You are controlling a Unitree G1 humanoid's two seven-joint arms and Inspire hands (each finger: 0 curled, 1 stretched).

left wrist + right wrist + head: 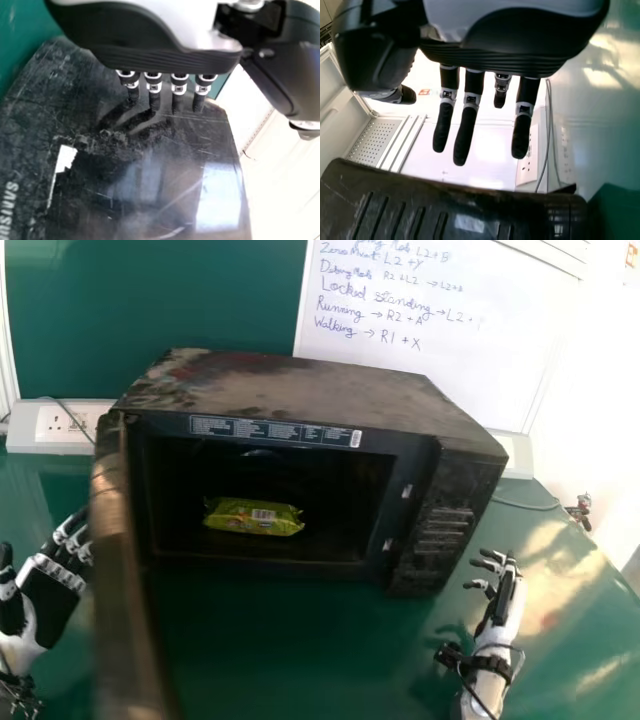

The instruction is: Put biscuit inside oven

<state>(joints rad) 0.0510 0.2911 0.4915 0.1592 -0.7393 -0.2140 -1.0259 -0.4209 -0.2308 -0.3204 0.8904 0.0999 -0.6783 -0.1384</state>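
The green biscuit packet point(254, 517) lies on the floor inside the black oven point(300, 390). The oven door point(118, 570) stands swung out toward the camera on the left. My left hand point(48, 590) is on the door's outer side, its straight fingers at the door. In the left wrist view, the left hand point(165, 60) has its fingertips against or very close to the door's outer face point(150, 165). My right hand point(500, 592) is open at the oven's right front corner, holding nothing. In the right wrist view, the right hand point(505, 60) extends loose fingers above the oven's side point(450, 210).
A white socket box point(62, 426) with a cable stands left of the oven, and another socket box point(518, 455) is behind its right side. A whiteboard point(430, 350) rises behind. The green table point(290, 650) extends in front of the oven.
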